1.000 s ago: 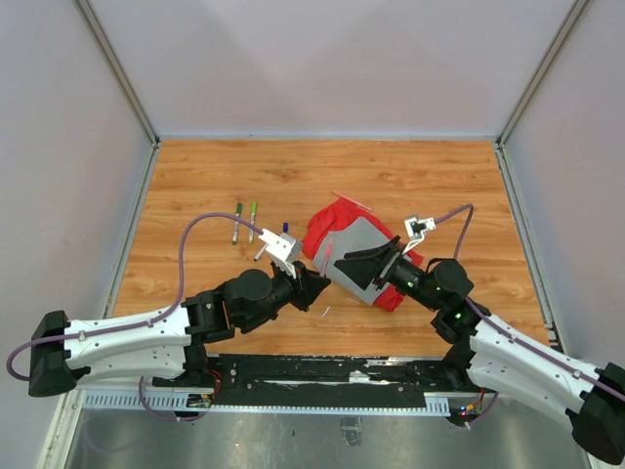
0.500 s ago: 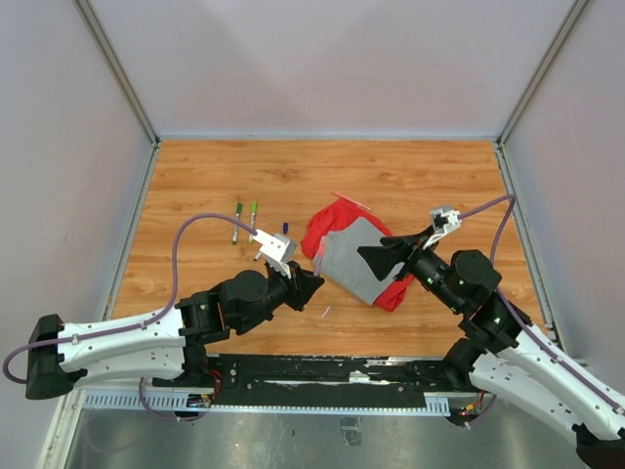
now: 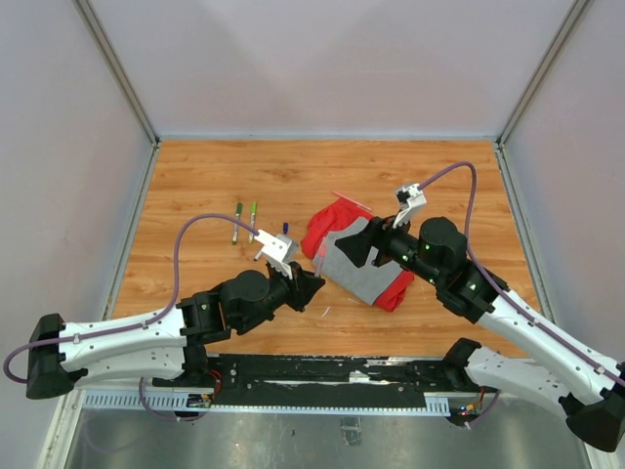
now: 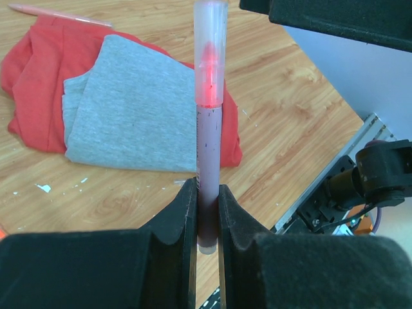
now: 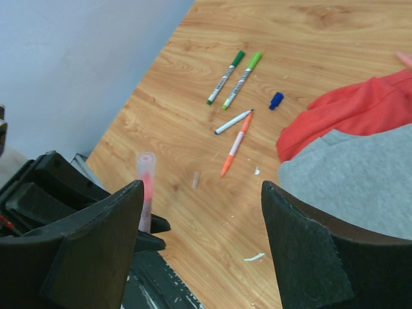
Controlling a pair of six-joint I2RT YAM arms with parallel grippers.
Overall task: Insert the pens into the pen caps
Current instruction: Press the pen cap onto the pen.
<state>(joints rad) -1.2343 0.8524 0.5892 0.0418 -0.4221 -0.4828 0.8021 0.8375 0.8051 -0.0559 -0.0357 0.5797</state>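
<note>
My left gripper (image 4: 207,193) is shut on a pen (image 4: 208,138) with a dark pinkish barrel, a red tip and a translucent cap (image 4: 210,38) on its end; it points up out of the jaws. In the top view this gripper (image 3: 312,284) sits just left of the red-and-grey cloth (image 3: 363,256). My right gripper (image 5: 203,187) is open and empty, above the table and facing the held pen (image 5: 145,190). Two green pens (image 5: 233,78), a white pen (image 5: 232,121), an orange-ended pen (image 5: 235,145), a blue cap (image 5: 275,100) and a small clear cap (image 5: 196,179) lie on the wood.
The cloth (image 4: 122,106) lies crumpled at mid-table, with a pink pen (image 4: 58,13) at its far edge. The black rail (image 3: 322,373) runs along the near edge. Grey walls (image 3: 59,147) enclose the table on three sides.
My right arm has moved its gripper a little farther back over the cloth. The left gripper has stayed almost still with its pen.
</note>
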